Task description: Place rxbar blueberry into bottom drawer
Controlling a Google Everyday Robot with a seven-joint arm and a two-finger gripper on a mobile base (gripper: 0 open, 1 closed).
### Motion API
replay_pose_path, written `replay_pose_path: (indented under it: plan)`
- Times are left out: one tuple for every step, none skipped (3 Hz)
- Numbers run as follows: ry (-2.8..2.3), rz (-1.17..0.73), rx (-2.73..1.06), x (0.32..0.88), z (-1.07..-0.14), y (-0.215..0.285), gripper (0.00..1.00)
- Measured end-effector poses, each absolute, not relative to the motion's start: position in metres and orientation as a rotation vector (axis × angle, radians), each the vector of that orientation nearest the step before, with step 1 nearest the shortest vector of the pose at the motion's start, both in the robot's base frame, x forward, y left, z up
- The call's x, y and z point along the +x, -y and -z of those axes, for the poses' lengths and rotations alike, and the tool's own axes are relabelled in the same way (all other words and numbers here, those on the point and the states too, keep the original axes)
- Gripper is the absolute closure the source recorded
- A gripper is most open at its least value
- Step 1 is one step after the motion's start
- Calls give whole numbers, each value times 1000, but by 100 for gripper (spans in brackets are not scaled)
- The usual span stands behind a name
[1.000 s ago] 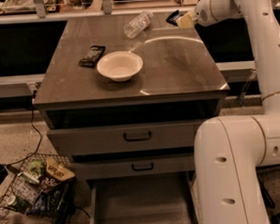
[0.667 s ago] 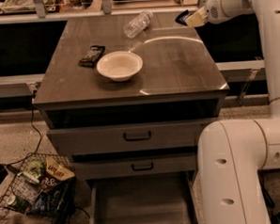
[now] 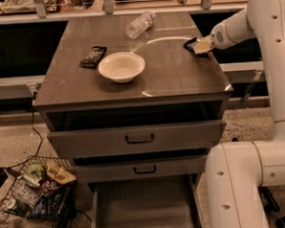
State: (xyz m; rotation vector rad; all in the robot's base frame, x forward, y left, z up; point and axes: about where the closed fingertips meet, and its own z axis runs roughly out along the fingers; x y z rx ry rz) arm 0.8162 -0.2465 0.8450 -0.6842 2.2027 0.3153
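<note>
My hand sits at the counter's right edge, holding the rxbar. A weak pinch could drop it short of the open bottom drawer

Gripper at about 2 o'clock in the view, pointing toward 9 o'clock, pale tan against the white casing behind it. Wrist directly behind, on the 3 o'clock side: a white cylinder with a grey end cap, slanting upward toward 1 o'clock. Rounded elbow in the 1 o'clock corner. Upper arm dropping almost vertically along the 3 o'clock edge, with small dark fastener dots down its side. Bulky white lower link at 5 o'clock, bent like an inverted L and cut off by the bottom edge.
</note>
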Motion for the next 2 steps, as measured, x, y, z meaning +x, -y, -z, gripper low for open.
replay_pose_path:
  plan:
    - [-2199,-306,-701,815,-850,243,100]
    - [-2195,-233,-739,801,-880,238,100]
